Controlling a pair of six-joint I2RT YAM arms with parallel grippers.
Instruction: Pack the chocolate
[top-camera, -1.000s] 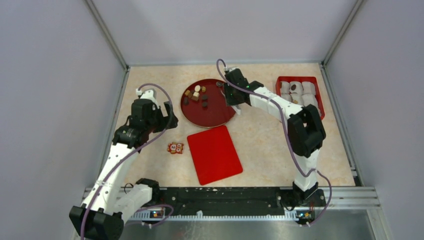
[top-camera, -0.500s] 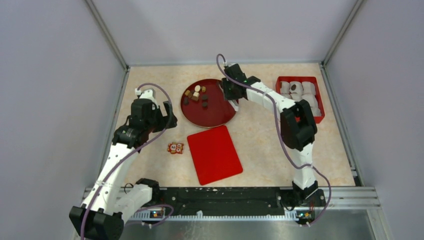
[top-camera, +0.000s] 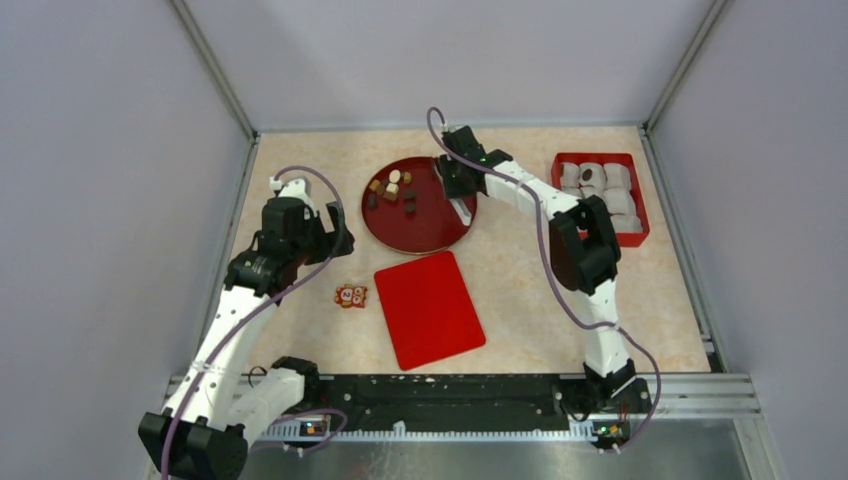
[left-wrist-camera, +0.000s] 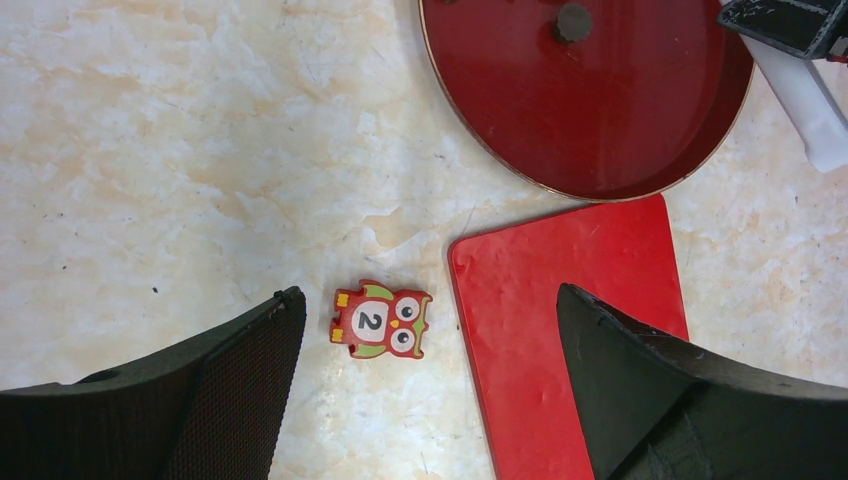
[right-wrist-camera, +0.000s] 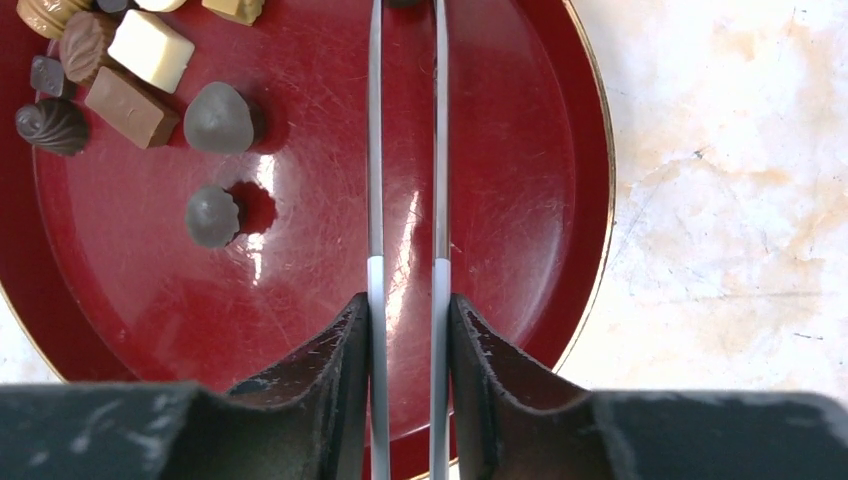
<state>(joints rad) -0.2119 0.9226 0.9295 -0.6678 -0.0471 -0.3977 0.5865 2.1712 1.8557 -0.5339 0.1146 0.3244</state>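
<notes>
Extending past the top edge of the right wrist view, the thin tips of the right tool (right-wrist-camera: 405, 15) are cut off over the round red plate (right-wrist-camera: 520, 200); whether they grip anything cannot be told. The chocolate (right-wrist-camera: 130, 105) lies clustered on that plate's left part. The red box (top-camera: 598, 158) holds white paper cups (top-camera: 618, 178). The left tool (left-wrist-camera: 428, 298) hangs released and empty over an owl tile (left-wrist-camera: 381, 320) printed "2".

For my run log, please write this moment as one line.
right gripper: shut on tweezers, over red plate | left gripper: open, empty | chocolate: pieces on plate
</notes>
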